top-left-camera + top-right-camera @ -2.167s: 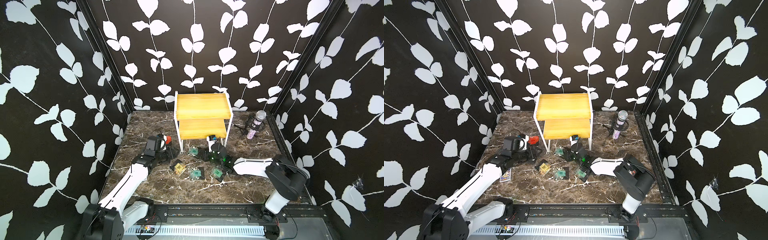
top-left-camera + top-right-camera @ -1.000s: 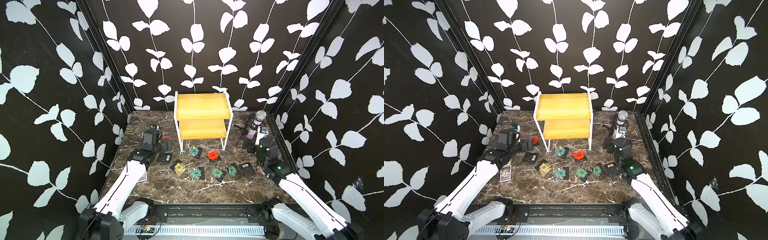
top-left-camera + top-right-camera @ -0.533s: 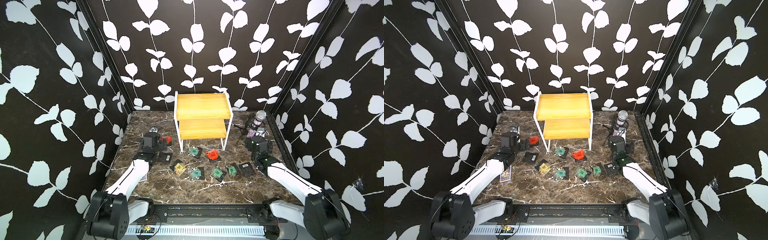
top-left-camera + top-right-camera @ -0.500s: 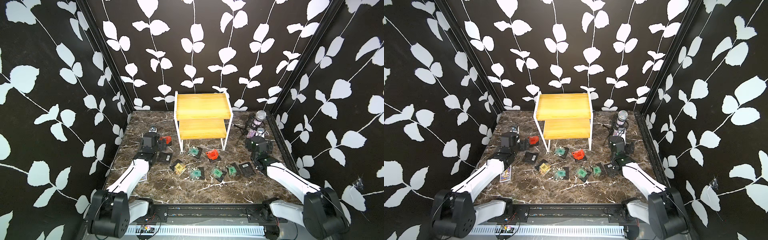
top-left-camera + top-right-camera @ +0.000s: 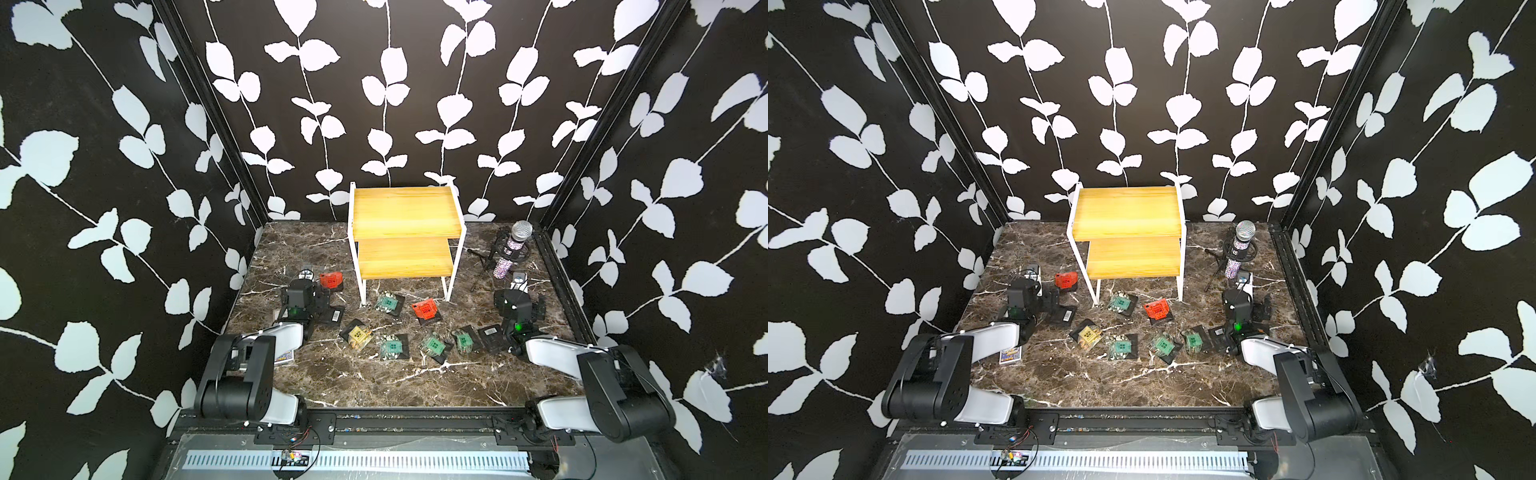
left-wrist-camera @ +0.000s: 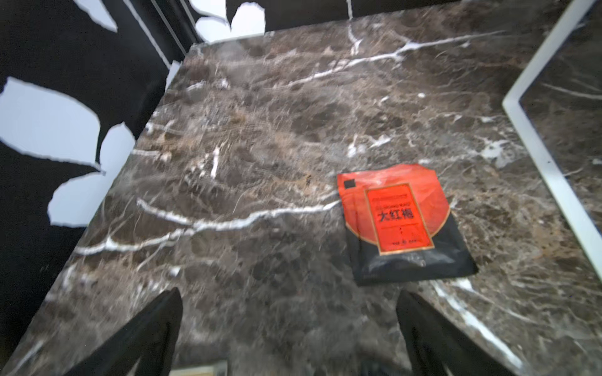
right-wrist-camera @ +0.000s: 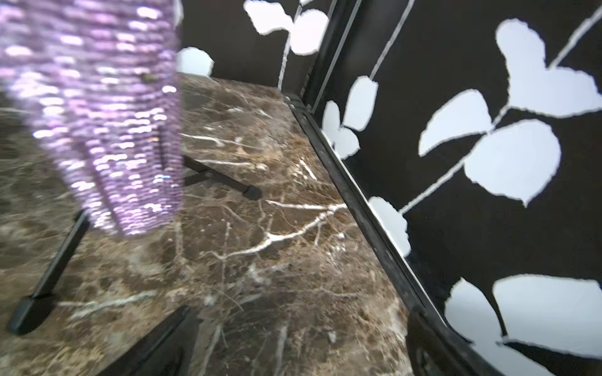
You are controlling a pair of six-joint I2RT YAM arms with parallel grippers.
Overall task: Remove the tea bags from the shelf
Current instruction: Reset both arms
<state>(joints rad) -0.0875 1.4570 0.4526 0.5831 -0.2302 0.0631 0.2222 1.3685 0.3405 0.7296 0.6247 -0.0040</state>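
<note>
Nine tea bags (image 5: 426, 309) (four green, two red, one yellow, two barcode-side-up), one shelf (image 5: 405, 208), one microphone (image 5: 513, 249)

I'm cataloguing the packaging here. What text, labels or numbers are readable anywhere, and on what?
"大红袍": on the orange-red label of the red tea bag, left wrist view.
Smaller print above and below it on that label: blurred, unreadable.
Labels on the other tea bags, the barcode sachet and the printed card: too small to read.
</note>
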